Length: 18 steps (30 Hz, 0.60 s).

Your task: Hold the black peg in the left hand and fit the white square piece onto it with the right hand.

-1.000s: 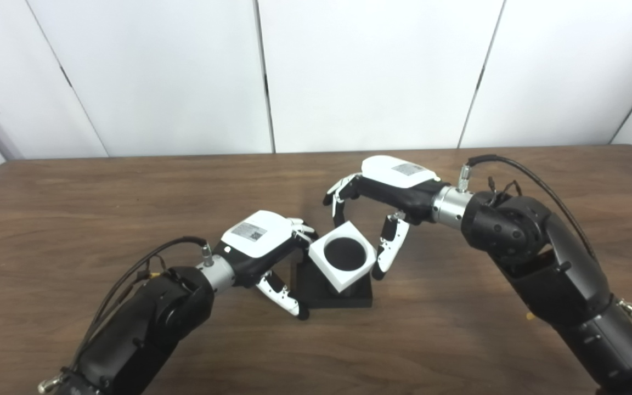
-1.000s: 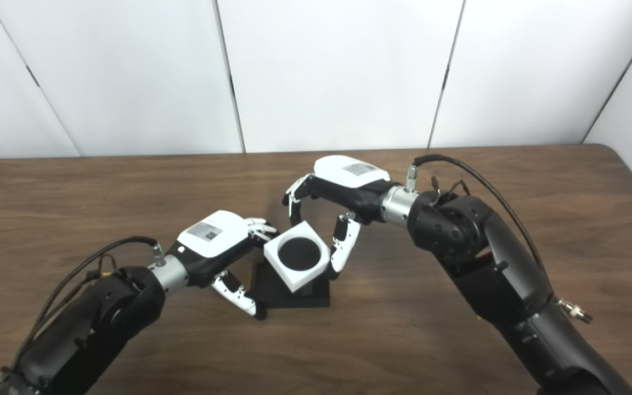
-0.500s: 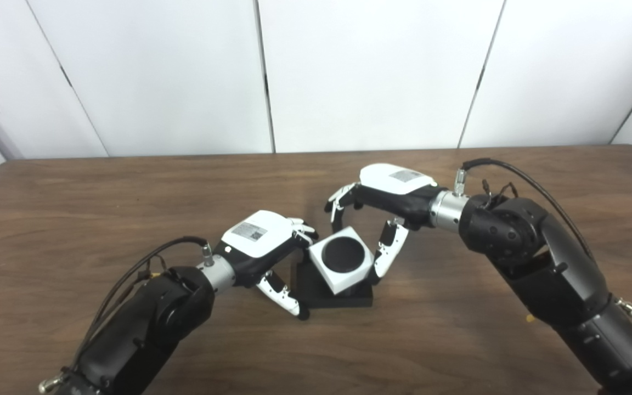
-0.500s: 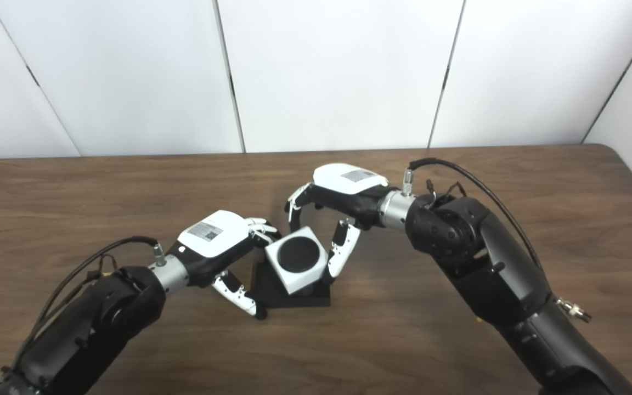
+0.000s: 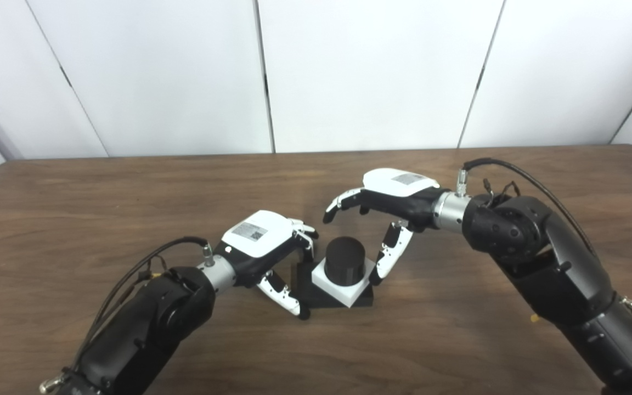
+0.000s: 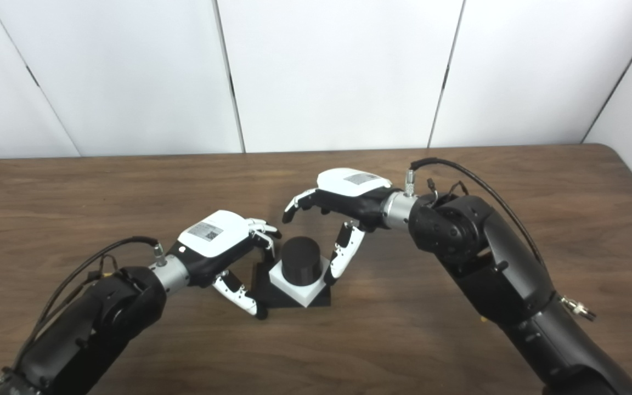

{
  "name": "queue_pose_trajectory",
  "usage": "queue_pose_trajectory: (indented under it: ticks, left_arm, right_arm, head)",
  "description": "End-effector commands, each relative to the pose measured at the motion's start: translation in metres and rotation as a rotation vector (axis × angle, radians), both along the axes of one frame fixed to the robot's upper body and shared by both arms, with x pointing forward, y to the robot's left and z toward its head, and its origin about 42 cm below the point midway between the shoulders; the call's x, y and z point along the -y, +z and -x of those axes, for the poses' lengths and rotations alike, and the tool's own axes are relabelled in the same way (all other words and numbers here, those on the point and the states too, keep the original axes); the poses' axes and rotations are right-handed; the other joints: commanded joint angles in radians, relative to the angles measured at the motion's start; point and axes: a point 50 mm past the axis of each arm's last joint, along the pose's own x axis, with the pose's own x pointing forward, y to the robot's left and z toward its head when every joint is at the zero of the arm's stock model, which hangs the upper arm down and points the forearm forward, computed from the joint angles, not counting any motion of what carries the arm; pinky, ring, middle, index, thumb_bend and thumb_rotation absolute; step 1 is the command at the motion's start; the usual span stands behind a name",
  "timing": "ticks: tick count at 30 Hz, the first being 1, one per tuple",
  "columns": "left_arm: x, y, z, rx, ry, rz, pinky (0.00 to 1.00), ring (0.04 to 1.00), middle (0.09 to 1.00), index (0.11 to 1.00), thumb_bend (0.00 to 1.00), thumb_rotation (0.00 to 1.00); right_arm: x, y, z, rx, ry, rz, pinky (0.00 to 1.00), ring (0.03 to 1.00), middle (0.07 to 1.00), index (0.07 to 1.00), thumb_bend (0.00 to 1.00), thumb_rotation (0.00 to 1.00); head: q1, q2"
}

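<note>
— Two arms come in from the bottom edge, mine on either side. Nearest is my left hand (image 5: 264, 247), low on the wooden table (image 5: 74, 208), its fingers (image 5: 283, 293) curled round the left edge of the black base (image 5: 316, 293).

— Is it truly gripping that base?

— I believe so: thumb at the front corner, the other fingers at the back corner. But the contact is partly hidden under my palm, so I say it with some caution.

— And the task's pieces?

— Just beyond my left hand. The black peg (image 5: 344, 258) stands upright on the base, and the white square piece (image 5: 343, 285) sits down around it, resting on the base turned cornerwise against the base's edges. The peg's top rises clear above the white piece.

— Your right hand?

— Just behind and to the right of the peg is my right hand (image 5: 387, 206), spread and holding nothing. Its thumb (image 5: 387, 258) hangs down close beside the right corner of the white square piece; whether it touches I cannot make out. The other fingers arch forward above and behind the peg, apart from it.

— Anything farther off?

— Along my right forearm a black cable (image 5: 513, 170) loops up from the wrist; a like one (image 5: 146, 263) runs along the left forearm. Past the hands lies bare brown tabletop to the far edge, and behind that white wall panels (image 5: 371, 71) with dark seams between them.
</note>
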Motion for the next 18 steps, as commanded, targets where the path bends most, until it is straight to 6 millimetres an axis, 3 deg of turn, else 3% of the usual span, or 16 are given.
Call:
queue_pose_trajectory:
  ticks: [1,7,12,18]
  left_arm:
    - [0.012,-0.035,0.020,-0.142,-0.047,-0.081,0.72,0.883,0.853,0.489,0.52,0.08]
    - [0.010,-0.035,0.019,-0.133,-0.045,-0.088,0.71,0.883,0.849,0.489,0.52,0.08]
    - [0.009,-0.035,0.018,-0.129,-0.046,-0.087,0.69,0.877,0.849,0.489,0.52,0.08]
    - [0.007,-0.034,0.017,-0.132,-0.040,-0.089,0.69,0.874,0.848,0.489,0.52,0.08]
  right_arm:
    - [0.003,0.030,-0.004,0.092,0.003,-0.022,0.72,0.847,0.855,0.768,0.88,0.21]
    - [0.014,0.039,-0.006,0.105,-0.027,-0.026,0.74,0.853,0.857,0.738,0.85,0.18]
    - [0.036,0.047,-0.005,0.139,-0.076,-0.066,0.72,0.837,0.847,0.704,0.84,0.15]
    - [0.066,0.042,0.003,0.180,-0.146,-0.266,0.63,0.749,0.778,0.687,0.77,0.08]
  head:
    - [-0.001,0.001]
    - [-0.008,-0.003]
    - [-0.010,-0.004]
    - [-0.014,-0.006]
